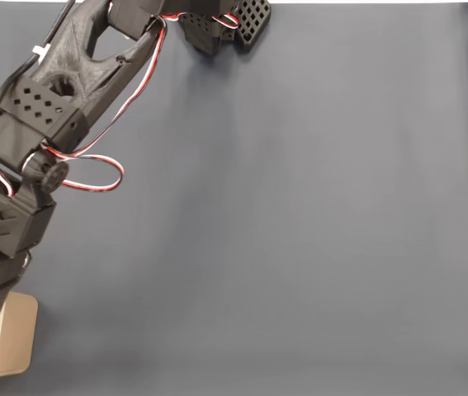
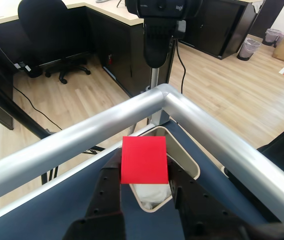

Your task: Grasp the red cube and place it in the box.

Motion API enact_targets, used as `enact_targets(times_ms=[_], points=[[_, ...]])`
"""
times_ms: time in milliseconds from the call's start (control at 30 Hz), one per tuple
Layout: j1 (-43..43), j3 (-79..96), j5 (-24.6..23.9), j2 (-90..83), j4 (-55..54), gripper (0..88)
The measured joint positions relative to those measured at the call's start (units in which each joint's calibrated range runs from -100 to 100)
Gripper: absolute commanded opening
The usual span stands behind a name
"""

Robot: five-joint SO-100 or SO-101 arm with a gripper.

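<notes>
I'm seeing the red cube (image 2: 144, 160) sitting clamped between the fingers (image 2: 110, 176) in the wrist view, plain matte face toward the camera, raised above the box (image 2: 186, 162). The box, tan-walled with rounded corners and a white inside, is lying open-topped at the counter's corner, showing at the lower left edge of the fixed view (image 1: 15, 342).

In the fixed view the dark blue table (image 1: 300, 231) lies bare across its middle and right, giving wide free room. The black arm (image 1: 60, 91) fills the upper left, with a loop of red-and-white cable (image 1: 101, 177) hanging off it. The box (image 1: 15, 338) sits at the lower left corner, partly under the arm. In the wrist view a silver rail (image 2: 192, 120) bends just behind the box (image 2: 189, 160), closing off that side, and a camera post (image 2: 157, 55) stands beyond it.
</notes>
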Motion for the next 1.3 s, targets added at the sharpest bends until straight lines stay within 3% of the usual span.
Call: enact_targets(times_ms=[1033,1300], points=[[1.71,-0.99,0.59,2.43,-0.64,0.7],[1.63,-0.99,0.63,2.43,-1.03,29.0]])
